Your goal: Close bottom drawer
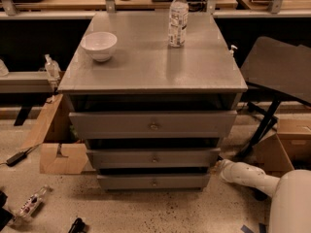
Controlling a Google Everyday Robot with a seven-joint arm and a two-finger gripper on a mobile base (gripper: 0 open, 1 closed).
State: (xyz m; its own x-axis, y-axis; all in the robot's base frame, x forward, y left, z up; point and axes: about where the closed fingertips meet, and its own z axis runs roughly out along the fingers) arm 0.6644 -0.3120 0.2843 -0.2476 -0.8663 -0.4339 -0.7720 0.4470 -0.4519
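The bottom drawer [154, 181] is the narrowest grey front at the foot of the grey cabinet [153, 67], with a small round knob [154, 182]. It stands pulled out a little, with a dark gap above it. My white arm [252, 178] reaches in from the lower right along the floor. My gripper [221, 168] is at the arm's tip, beside the right end of the middle drawer front and the cabinet's lower right corner.
The middle drawer [154, 158] and the top drawer [153, 124] also stand out. A white bowl [99, 45] and a water bottle [178, 18] sit on top. A black table [279, 72] and a cardboard box [286, 144] stand right. Another box [60, 157] and a fallen bottle [30, 205] lie left.
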